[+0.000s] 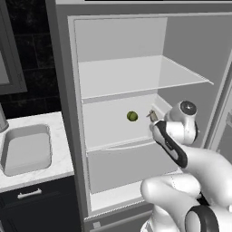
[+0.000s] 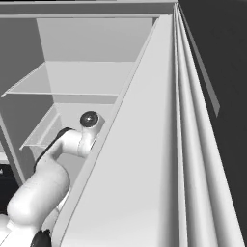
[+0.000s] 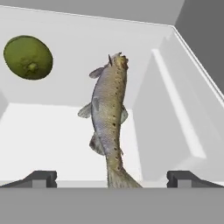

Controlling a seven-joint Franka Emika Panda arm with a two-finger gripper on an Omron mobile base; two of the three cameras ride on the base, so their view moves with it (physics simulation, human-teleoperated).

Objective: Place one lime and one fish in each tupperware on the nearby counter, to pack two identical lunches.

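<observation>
The gripper point(image 3: 111, 179) stands wide open and holds nothing; its two dark tips rise at the bottom of the hand view, one on each side of the fish's tail. The fish point(image 3: 109, 122) lies straight ahead of it on a fridge shelf point(image 1: 115, 142), its long axis running directly away from the hand: tail nearest, between the tips, head farthest, toward the back wall. So the jaws already straddle the narrow tail end, and the open gap runs across the body, not along it (the right way round for a pinch). In my judgement the coming move is a short reach forward along that axis, so that the tips close on the thicker body and not on the thin tail, which could slip out.

The lime point(image 1: 132, 116) sits on the same shelf, apart from the fish and off to one side, upper left in the hand view. From the left base view a sink is set into the counter point(image 1: 59, 131) left of the fridge, with neither lime nor fish in it that I can see.
</observation>
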